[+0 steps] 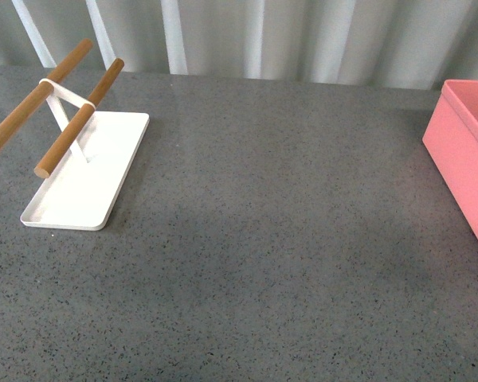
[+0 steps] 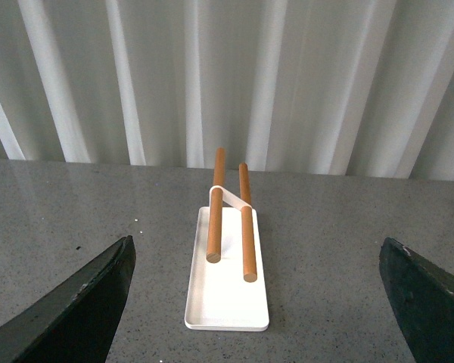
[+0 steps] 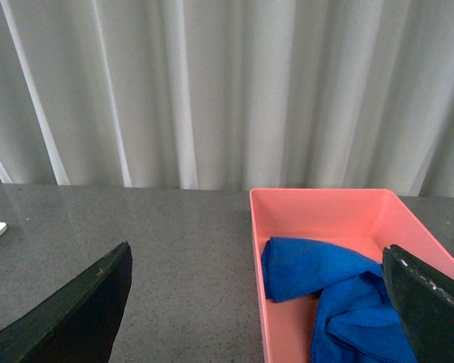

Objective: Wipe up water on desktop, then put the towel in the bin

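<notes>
The right gripper (image 3: 257, 302) stands wide open with nothing between its dark fingers (image 3: 76, 314). Just ahead of it sits the bin (image 3: 318, 204), and the towel (image 3: 329, 291) lies crumpled inside, reaching to the far end and close by one fingertip (whether they touch I cannot tell). The near left part of the bin's floor is bare.

The left gripper (image 2: 257, 302) is likewise spread wide and holds nothing. Straight ahead of it, between the lines of its two fingers (image 2: 79, 310), rests a flat white tray (image 2: 227, 302) carrying two wooden bars (image 2: 246, 234) on a white frame — the bars run away from the gripper, toward the pleated curtain (image 2: 227, 76).

In the front view the desktop (image 1: 263, 239) looks dry and uniform — neither arm shows there.
</notes>
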Robot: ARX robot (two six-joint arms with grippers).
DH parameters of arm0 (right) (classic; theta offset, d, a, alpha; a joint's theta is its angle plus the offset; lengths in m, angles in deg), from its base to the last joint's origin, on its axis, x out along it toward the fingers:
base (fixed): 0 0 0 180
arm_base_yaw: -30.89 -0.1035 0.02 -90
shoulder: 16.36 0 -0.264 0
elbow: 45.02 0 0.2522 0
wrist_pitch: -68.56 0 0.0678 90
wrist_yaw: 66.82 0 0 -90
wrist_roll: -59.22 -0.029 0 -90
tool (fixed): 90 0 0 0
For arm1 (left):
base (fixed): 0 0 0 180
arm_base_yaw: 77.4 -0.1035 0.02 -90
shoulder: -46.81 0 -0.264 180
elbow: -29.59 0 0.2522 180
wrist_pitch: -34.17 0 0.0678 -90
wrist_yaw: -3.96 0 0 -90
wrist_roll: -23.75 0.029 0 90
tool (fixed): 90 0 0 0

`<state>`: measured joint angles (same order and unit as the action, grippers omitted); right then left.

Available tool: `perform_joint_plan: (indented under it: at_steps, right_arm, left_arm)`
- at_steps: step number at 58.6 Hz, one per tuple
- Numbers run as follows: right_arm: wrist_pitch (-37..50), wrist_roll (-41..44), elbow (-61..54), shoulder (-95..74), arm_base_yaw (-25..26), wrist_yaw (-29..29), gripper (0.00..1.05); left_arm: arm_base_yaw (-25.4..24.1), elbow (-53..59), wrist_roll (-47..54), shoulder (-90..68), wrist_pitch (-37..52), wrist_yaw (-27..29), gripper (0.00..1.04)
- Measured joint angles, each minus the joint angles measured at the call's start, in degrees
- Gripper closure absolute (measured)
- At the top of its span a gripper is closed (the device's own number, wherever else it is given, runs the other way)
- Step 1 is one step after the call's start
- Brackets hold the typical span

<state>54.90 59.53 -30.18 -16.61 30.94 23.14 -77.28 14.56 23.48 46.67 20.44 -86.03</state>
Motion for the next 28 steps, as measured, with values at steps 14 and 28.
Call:
perform_joint_plan:
  at_steps: [14, 28]
  right_arm:
    - [0.0, 0.0, 0.0, 0.0, 0.0, 0.0, 0.07]
    - [0.0, 0.0, 0.0, 0.0, 0.0, 0.0, 0.07]
  left_arm:
    - [0.0, 0.0, 0.0, 0.0, 0.0, 0.0, 0.07]
    - [0.0, 0.0, 0.0, 0.0, 0.0, 0.0, 0.07]
